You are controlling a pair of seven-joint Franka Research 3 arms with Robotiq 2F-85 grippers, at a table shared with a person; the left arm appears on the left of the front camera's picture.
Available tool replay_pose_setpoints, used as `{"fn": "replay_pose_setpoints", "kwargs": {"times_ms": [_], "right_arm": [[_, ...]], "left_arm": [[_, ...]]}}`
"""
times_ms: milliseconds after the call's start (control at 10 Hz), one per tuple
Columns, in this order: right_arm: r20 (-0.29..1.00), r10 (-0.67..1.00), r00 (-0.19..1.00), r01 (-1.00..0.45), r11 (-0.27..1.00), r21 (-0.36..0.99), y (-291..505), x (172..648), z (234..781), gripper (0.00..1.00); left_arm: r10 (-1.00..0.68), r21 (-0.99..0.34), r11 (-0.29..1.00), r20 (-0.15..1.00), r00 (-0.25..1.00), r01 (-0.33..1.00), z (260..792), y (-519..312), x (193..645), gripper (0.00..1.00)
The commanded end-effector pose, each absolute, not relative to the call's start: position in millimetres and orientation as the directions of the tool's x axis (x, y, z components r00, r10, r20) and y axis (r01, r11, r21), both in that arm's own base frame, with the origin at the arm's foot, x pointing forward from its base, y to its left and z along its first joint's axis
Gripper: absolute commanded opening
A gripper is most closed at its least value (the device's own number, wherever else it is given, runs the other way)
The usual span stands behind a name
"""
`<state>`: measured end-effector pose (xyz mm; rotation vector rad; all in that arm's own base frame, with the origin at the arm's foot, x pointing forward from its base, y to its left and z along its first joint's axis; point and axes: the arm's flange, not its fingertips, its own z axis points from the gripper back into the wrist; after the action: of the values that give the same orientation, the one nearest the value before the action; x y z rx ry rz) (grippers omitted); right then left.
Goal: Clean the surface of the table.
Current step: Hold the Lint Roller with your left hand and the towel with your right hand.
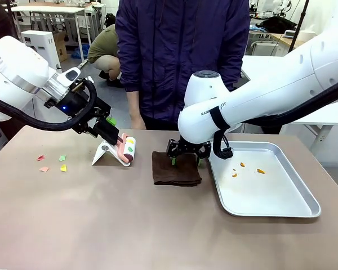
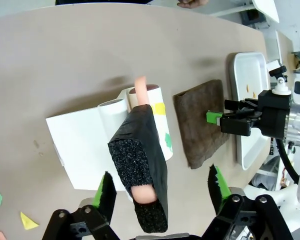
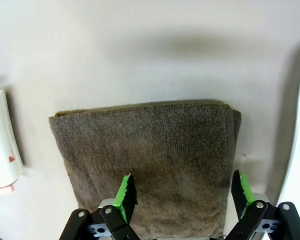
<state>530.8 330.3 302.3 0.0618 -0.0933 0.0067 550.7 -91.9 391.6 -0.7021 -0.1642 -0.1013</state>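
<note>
Table (image 1: 158,225) carried paper scraps (image 1: 63,167) at its left end, nearest the left gripper (image 2: 161,172) — jaws spread astride the lint roller handle (image 2: 140,170), unclamped. Right gripper (image 3: 182,180) stood agape over the cloth (image 3: 150,140).

Matte table (image 1: 101,214), shiny metal tray (image 1: 307,209), fuzzy cloth (image 1: 176,169)
</note>
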Motion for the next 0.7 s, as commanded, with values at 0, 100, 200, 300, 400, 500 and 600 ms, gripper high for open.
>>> {"fn": "replay_pose_setpoints", "kwargs": {"times_ms": [0, 100, 200, 300, 400, 500, 600], "right_arm": [[0.071, -0.03, 0.997, 0.025, 0.997, 0.075, 329.8, 528.0, 302.2, 0.4], [0.065, -0.034, 0.997, 0.029, 0.997, 0.078, 329.4, 528.0, 301.4, 0.0], [0.061, -0.033, 0.998, 0.028, 0.996, 0.079, 328.9, 527.7, 300.6, 0.35], [0.06, -0.032, 0.998, 0.027, 0.996, 0.08, 328.5, 527.2, 300.5, 0.0], [0.061, -0.031, 0.998, 0.026, 0.996, 0.083, 328.2, 527.2, 300.8, 0.0], [0.062, -0.028, 0.998, 0.022, 0.996, 0.084, 328.6, 526.8, 301.1, 0.0], [0.063, -0.025, 0.998, 0.02, 0.996, 0.086, 328.8, 526.2, 301.1, 0.0]], "left_arm": [[-0.036, -0.634, 0.758, 0.188, 0.982, 0.149, 391.6, -95.5, 551.6, 0.42], [-0.04, -0.634, 0.758, 0.193, 0.98, 0.155, 392.3, -95.1, 551.6, 0.0], [-0.04, -0.635, 0.755, 0.2, 0.979, 0.161, 393.4, -95.0, 551.6, 0.0], [-0.039, -0.635, 0.756, 0.2, 0.979, 0.16, 393.0, -94.3, 552.2, 0.0], [-0.037, -0.636, 0.755, 0.2, 0.979, 0.159, 392.7, -94.2, 552.3, 0.16], [-0.036, -0.636, 0.755, 0.199, 0.979, 0.157, 392.7, -94.2, 552.3, 0.07], [-0.037, -0.635, 0.756, 0.198, 0.98, 0.157, 392.8, -94.2, 552.2, 0.0]]}}
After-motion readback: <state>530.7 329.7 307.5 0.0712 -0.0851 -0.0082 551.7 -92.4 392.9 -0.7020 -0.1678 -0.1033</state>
